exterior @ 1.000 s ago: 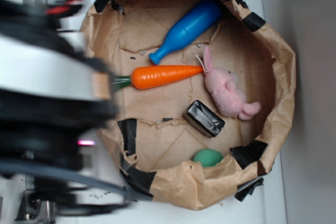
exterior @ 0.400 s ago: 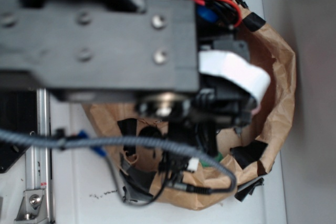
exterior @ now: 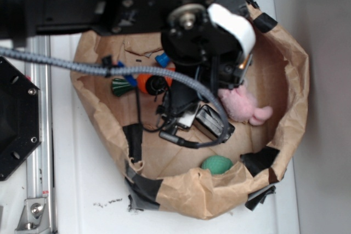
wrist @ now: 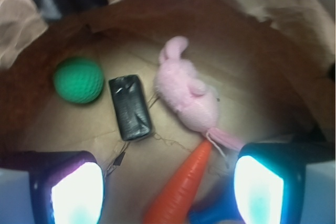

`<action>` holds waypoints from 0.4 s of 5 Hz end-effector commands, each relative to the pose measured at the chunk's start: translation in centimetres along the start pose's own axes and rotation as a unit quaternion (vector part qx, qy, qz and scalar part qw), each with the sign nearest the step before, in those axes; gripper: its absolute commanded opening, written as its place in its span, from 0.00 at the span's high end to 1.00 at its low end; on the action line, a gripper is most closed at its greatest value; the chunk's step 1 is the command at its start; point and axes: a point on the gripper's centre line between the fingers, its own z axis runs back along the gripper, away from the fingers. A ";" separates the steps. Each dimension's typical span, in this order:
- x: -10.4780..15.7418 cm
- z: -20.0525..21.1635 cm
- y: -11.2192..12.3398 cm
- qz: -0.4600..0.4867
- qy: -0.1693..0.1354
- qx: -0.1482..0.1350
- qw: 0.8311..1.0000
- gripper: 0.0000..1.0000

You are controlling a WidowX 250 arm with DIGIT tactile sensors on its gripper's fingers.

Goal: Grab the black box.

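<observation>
Setting: a crumpled brown paper container patched with black tape is sitting on a white table.
Black box: the black box is lying flat on the paper floor, glossy and wrinkled, between a green ball and a pink plush bunny, close to both but touching neither as far as the wrist view is showing.
Carrot: an orange carrot is pointing its tip at the bunny, nearly touching its ears.
Gripper: the gripper is hanging above the container floor with jaws spread wide and holding nothing; its two fingers are glowing at the lower corners of the wrist view, with the carrot lying between them.
Arm: in the exterior view the arm is covering much of the container, and only part of the box is peeking out beneath it.
Side: a black hexagonal plate is sitting left of the container.
</observation>
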 end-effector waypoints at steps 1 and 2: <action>0.6 0.9 0.3 -0.003 -0.014 0.013 1.000 0.00; 0.6 0.9 0.3 -0.003 -0.014 0.013 1.000 0.00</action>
